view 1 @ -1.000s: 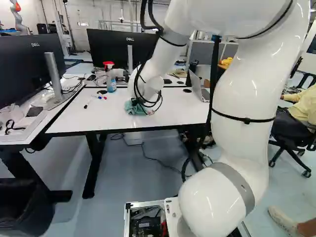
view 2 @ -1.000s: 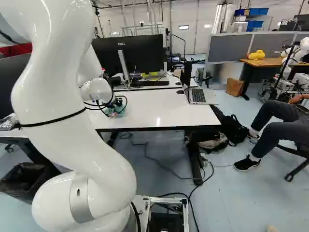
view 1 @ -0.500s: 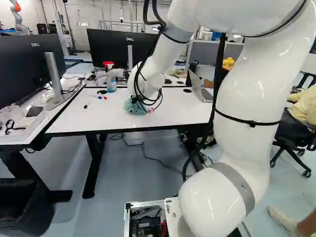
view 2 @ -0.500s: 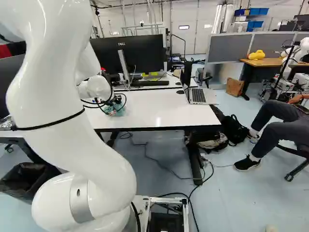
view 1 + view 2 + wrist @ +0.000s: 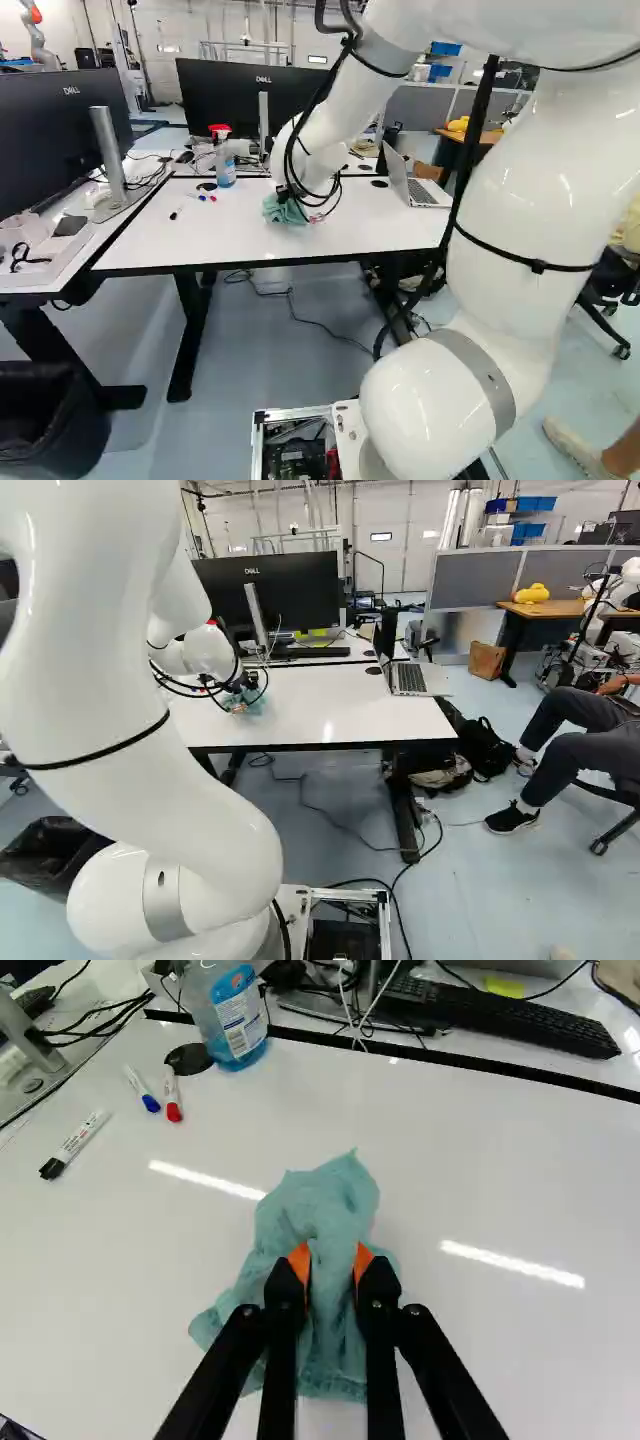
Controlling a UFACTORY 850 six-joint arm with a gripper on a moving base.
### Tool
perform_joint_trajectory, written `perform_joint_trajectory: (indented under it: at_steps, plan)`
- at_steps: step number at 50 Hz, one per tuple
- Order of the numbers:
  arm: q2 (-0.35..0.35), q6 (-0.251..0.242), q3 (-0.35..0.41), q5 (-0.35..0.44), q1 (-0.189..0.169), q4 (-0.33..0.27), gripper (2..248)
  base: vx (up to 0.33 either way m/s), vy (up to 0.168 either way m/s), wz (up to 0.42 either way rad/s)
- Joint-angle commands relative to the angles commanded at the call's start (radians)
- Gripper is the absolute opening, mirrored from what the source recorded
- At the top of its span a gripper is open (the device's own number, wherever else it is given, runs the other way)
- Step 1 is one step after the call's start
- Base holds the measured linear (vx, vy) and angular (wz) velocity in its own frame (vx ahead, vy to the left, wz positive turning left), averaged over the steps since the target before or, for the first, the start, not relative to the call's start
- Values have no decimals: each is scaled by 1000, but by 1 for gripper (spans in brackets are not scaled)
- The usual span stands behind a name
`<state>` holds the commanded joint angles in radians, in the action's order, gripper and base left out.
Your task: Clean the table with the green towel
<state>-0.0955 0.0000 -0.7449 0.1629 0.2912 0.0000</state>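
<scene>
In the left base view my gripper (image 5: 294,200), partly hidden behind cables, is low over the white table (image 5: 180,240). The green towel (image 5: 279,211) lies bunched on the tabletop beneath it. Seen from the wrist, my gripper (image 5: 331,1262) pinches a fold of the towel (image 5: 325,1205) between its two orange pads. Cloth spreads out ahead of and under the fingers, resting on the white surface (image 5: 510,1190).
A spray bottle (image 5: 235,1020) stands near the table's far edge. Black (image 5: 75,1145), blue (image 5: 142,1090) and red (image 5: 172,1098) markers lie near it. An open laptop (image 5: 422,192) sits at the table's right end. Monitors (image 5: 235,95) stand behind and at the left.
My arm has carried the gripped towel a little to the right and slightly farther from the base across the table. The base and the other things have stayed put.
</scene>
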Motion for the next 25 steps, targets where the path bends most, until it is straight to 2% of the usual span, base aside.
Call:
perform_joint_trajectory:
  at_steps: [25]
  plan:
    - [71,0,11,-27,-86,0,65,0,0,0]
